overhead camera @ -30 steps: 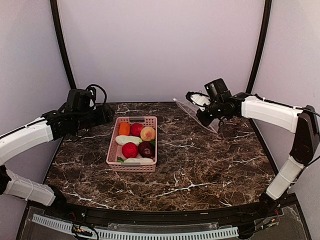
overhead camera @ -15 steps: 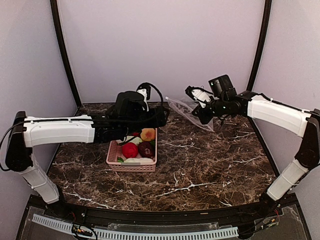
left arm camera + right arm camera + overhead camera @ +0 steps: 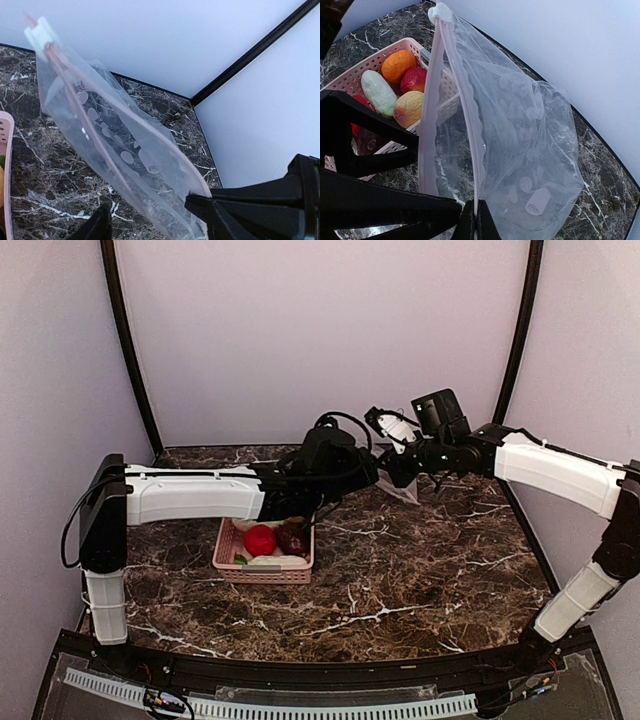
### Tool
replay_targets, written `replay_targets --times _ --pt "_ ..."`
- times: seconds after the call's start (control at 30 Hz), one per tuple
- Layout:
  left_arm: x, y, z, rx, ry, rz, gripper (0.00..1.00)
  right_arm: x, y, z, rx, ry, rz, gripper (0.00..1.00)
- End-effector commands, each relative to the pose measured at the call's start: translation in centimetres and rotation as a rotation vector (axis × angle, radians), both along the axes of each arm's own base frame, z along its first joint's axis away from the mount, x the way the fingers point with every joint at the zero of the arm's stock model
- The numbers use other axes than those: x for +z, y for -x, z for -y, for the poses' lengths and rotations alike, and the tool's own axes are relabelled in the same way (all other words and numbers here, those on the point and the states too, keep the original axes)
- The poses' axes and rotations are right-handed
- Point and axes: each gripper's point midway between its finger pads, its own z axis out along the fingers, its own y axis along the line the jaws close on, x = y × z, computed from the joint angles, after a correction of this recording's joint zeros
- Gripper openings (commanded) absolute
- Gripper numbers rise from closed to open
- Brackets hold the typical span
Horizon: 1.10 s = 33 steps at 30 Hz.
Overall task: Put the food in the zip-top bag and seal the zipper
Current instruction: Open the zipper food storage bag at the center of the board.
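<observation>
My right claw is clenching on the zipper at the bottom centre of its wrist view, holding the zip-top bag over the table. My left claw is gaping, its fingers straddling the bag's lower edge. The food is lying in the pink basket at upper left.

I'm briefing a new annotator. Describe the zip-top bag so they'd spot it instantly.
On the dark marble table, look right of the pink basket, where the right hand holds something up. That is the zip-top bag: the only see-through thing, crinkly with faint dots, and a pinkish zipper along its edge.
</observation>
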Motion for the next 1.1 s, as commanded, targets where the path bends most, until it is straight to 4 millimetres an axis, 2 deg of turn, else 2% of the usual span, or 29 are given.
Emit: replay_targets --times 0.0,0.07,0.2,0.4,0.53,0.67,0.73,0.77,0.8,0.83,0.9,0.97,1.0,1.03,1.07 --pt "-3.2 -0.3 -0.4 0.082 -0.023 -0.150 0.55 2.3 0.1 -0.1 -0.031 -0.047 0.063 0.00" --pt "-4.1 -0.3 -0.1 0.089 -0.012 -0.185 0.48 2.6 -0.3 0.3 -0.060 -0.043 0.077 0.00" --pt "-6.0 -0.5 -0.8 0.130 -0.005 -0.261 0.34 3.2 -1.3 1.4 -0.132 -0.017 0.116 0.00" --pt "-7.5 -0.6 -1.7 0.141 -0.018 -0.276 0.04 4.2 -3.7 5.1 -0.309 0.087 0.219 0.00" --pt "-7.7 -0.6 -2.6 0.152 -0.006 -0.236 0.01 5.6 -4.8 7.8 -0.412 0.057 0.235 0.00" --pt "-7.2 -0.6 -2.2 0.112 -0.009 -0.191 0.01 5.8 -4.7 7.7 -0.381 0.060 0.242 0.00" --pt "-5.4 -0.8 -0.6 0.039 0.037 -0.123 0.09 5.4 -4.5 7.2 -0.349 0.056 0.227 0.00" --pt "-5.0 -0.5 0.1 -0.009 0.047 -0.108 0.24 5.2 -4.4 6.9 -0.333 0.056 0.217 0.00" --pt "-3.6 -0.5 0.9 -0.054 0.059 -0.047 0.32 4.9 -4.4 6.5 -0.316 0.055 0.204 0.00" --pt "-2.6 -0.1 1.7 -0.109 0.071 -0.021 0.44 4.8 -4.3 6.3 -0.306 0.055 0.196 0.00" --pt "-0.1 0.5 2.7 -0.197 0.074 0.069 0.57 4.7 -4.5 6.1 -0.300 0.059 0.193 0.00" --pt "2.2 1.1 2.8 -0.256 0.036 0.161 0.65 4.8 -4.9 6.3 -0.309 0.076 0.205 0.00" --pt "2.4 1.4 2.6 -0.273 0.016 0.174 0.69 5.1 -5.3 6.6 -0.319 0.084 0.218 0.00" --pt "4.0 1.8 2.0 -0.285 -0.005 0.218 0.71 5.3 -5.9 7.2 -0.333 0.095 0.234 0.00" --pt "4.6 2.3 1.2 -0.287 -0.026 0.228 0.73 5.7 -6.6 7.8 -0.349 0.104 0.252 0.00"
